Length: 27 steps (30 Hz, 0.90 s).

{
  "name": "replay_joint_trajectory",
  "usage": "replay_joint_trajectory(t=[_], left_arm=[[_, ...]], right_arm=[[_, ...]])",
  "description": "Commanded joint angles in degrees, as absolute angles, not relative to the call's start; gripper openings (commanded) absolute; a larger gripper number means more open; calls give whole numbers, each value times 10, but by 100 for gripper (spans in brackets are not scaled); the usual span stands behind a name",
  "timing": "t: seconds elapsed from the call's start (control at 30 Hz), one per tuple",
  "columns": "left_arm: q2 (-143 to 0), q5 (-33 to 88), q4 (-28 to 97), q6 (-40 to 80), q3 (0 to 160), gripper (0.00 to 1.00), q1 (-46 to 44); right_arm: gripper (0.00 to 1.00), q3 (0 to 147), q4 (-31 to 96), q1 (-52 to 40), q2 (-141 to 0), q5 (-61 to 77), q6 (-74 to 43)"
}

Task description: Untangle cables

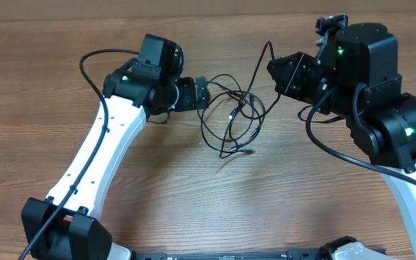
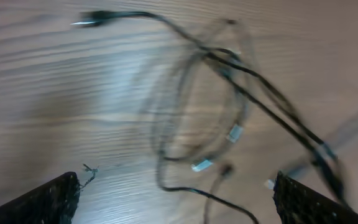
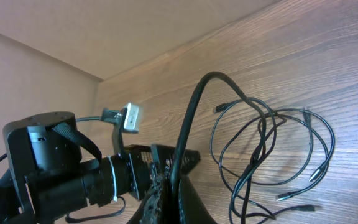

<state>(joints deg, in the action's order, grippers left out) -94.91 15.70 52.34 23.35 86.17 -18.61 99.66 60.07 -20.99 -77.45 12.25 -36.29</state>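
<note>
1. Midway across the wooden table (image 1: 323,202), between our two arms, the cables (image 1: 231,119) lie in one loose knot of thin black loops that cross each other in several places.
2. Our right gripper (image 3: 166,186) is clamped on a single strand. From the right wrist we see that strand rise out of the closed fingers in a tall arch and drop back into the pile, so one cord is partly lifted while the rest rest flat on the wood.
3. Our left gripper (image 1: 202,92) sits just beside the left edge of the knot, jaws spread as wide as they go and holding nothing. In the left wrist view its fingers (image 2: 48,199) frame the loops, which are blurred, and nothing is pinched between them.
4. One plug end (image 2: 92,20) trails free at the edge of the heap, clear of the crossings.
5. We judge the job to be at an early stage: no cable lies apart from the others, and the lifted strand runs back into the same tangle.
6. Nearly all the work is left, in our reading: drawing the held strand clear, then separating the remaining loops. How many cords make up the knot we cannot tell.
</note>
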Motion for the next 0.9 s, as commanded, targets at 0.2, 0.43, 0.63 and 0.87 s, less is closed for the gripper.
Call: replay_joint_trajectory(t=[0.2, 0.43, 0.63, 0.87], left_arm=[[-954, 328, 507, -3, 864, 99, -230], [-954, 306, 461, -3, 864, 100, -273], [-954, 208, 465, 0, 864, 100, -283], [-971, 161, 475, 1, 863, 99, -283]], right_arm=[[4, 1012, 602, -209, -770, 150, -355], [4, 1012, 617, -209, -770, 194, -354], [4, 1012, 614, -209, -770, 237, -354], [4, 1012, 561, -209, -766, 337, -355]])
